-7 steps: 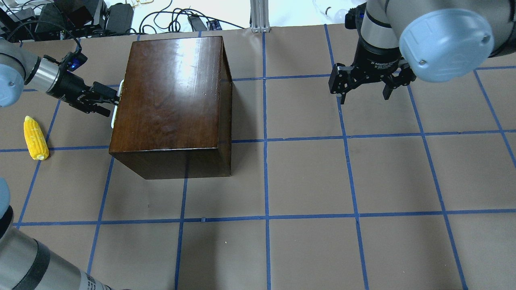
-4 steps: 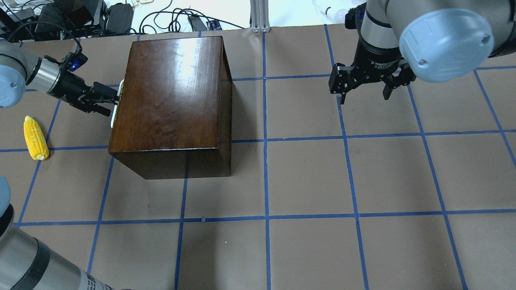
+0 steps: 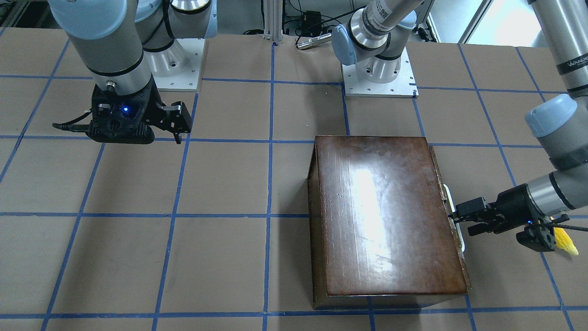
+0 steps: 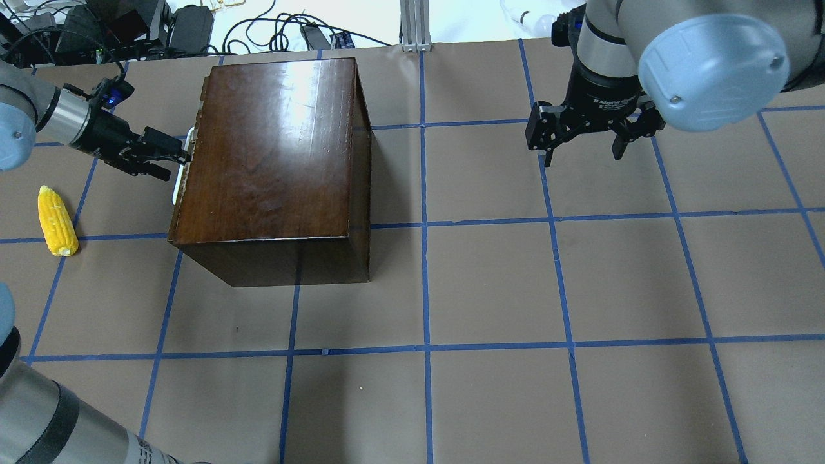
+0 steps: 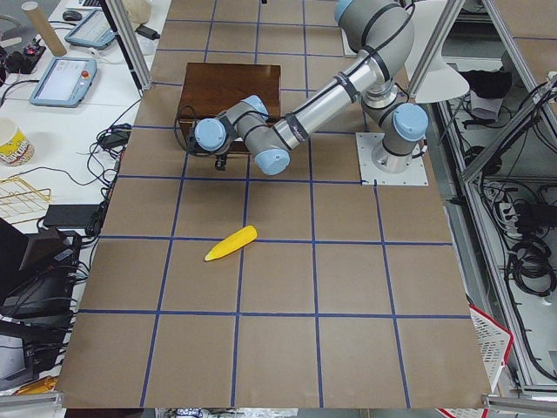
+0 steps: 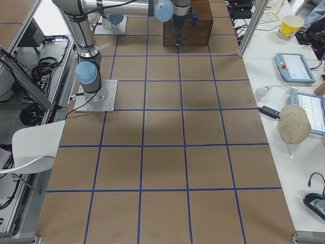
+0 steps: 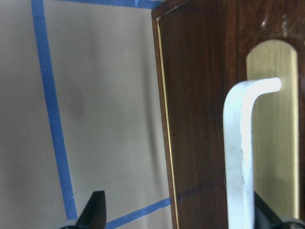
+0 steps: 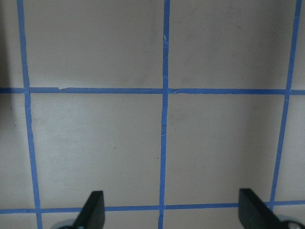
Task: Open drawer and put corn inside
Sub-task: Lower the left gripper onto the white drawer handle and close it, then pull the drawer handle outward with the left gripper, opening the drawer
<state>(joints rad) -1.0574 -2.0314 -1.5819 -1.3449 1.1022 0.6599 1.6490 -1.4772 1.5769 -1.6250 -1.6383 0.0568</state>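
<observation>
Two arms are out over the brown paper-covered table with its blue tape grid (image 4: 490, 283). On the robot's left side lies the small yellow corn cob (image 4: 57, 220). It's flat on the paper, narrow end pointing away from the robot, out on the open table. It sits well apart from the box and on the near side of the left arm.

A little further out, there's the left gripper (image 4: 174, 156), reaching in sideways, right up at the curved cream handle (image 7: 238, 157). The wrist camera settles it: the black fingers (image 7: 95, 212) are spread wide. The handle bar runs between them, hard by the finger on that view's right, not pinched. Behind the bar sits a brass-coloured plate (image 7: 272, 119) on the dark brown drawer front (image 7: 195, 105).

That drawer front lies close against the glossy dark-brown wooden box (image 4: 277, 148). From overhead only a thin edge of it peeks past the box's top on the left.

Across on the robot's right, well clear of the box, the right gripper (image 4: 583, 158) hangs above bare paper. It points down, jaws spread, holding nothing.

At the far edge sit a tangle of black cables and power bricks (image 4: 187, 29) and a silver aluminium post (image 4: 416, 26).
</observation>
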